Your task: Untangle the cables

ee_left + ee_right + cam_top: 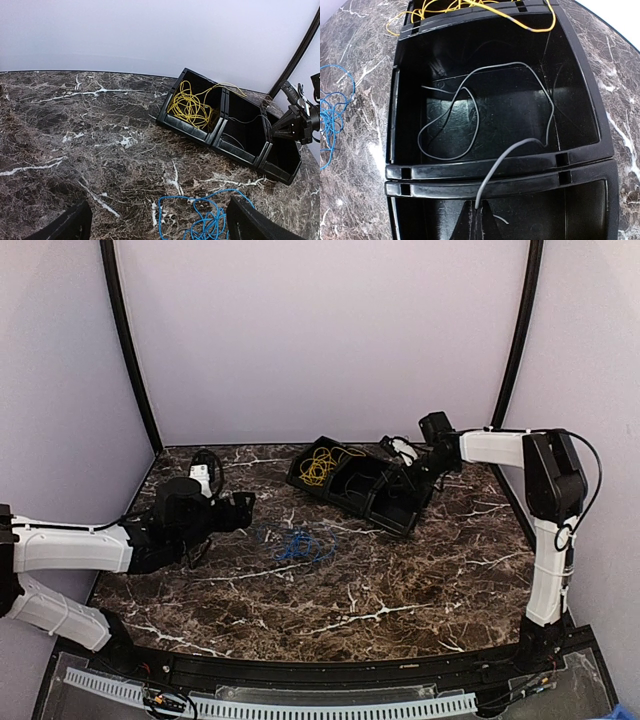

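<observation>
Find the blue cable in a loose heap on the table, just ahead of the left gripper and a bit to its right side. Note the left fingers, spread wide with nothing in them. Find the yellow cable piled in the end box of the bin, well apart from the blue. Look in the middle box for a grey wire, looped, with one end pinched in the closed right gripper. No clear long way to the blue heap, so grab from any side. Best to use the left arm for it, as the much nearer one. Reach forward and down.
</observation>
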`<action>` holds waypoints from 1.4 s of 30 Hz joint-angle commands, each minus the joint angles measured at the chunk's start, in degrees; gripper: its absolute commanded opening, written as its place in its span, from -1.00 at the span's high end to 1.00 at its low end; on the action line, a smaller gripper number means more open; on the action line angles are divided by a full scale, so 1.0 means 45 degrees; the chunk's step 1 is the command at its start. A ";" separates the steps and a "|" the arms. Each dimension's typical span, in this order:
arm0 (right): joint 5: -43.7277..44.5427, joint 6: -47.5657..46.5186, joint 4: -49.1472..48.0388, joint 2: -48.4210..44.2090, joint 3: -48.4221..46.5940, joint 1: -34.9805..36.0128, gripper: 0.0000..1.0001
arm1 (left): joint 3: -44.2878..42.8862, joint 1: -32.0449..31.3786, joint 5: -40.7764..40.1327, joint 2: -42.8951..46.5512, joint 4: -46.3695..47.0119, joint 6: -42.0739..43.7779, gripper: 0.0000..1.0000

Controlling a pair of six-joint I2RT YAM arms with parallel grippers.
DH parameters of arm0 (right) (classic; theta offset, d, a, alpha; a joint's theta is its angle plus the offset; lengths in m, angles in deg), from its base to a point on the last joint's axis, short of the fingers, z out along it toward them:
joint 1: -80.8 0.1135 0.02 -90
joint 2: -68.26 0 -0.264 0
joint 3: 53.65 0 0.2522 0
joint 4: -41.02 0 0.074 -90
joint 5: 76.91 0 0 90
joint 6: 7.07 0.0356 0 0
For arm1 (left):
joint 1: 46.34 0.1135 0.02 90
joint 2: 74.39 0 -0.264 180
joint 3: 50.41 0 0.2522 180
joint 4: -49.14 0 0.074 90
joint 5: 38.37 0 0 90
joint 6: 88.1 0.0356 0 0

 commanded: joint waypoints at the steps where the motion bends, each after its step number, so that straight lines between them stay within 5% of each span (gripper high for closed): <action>1: -0.1052 0.0306 0.0252 -0.0689 -0.0429 -0.0070 1.00 | 0.0724 -0.0028 0.0693 0.0938 0.0901 0.0351 -0.92; 7: -0.2511 0.1535 0.0620 -0.0885 -0.1880 -0.0025 1.00 | 0.0847 -0.0037 0.0615 0.1470 0.0718 0.0153 -0.91; 16: -0.2791 0.3135 0.1253 0.2252 -0.5932 0.0479 1.00 | 0.0677 -0.0036 0.2110 0.1878 0.0901 -0.0264 -0.71; 32: -0.2330 0.3212 0.0554 0.1862 -0.3818 0.0645 0.99 | 0.0592 -0.0095 0.2363 0.1225 0.1279 -0.0634 -0.62; 42: 0.1632 0.2718 0.0920 -0.0774 -0.2564 0.1025 0.03 | 0.0474 -0.0110 0.1103 0.0749 0.0109 -0.0011 -0.84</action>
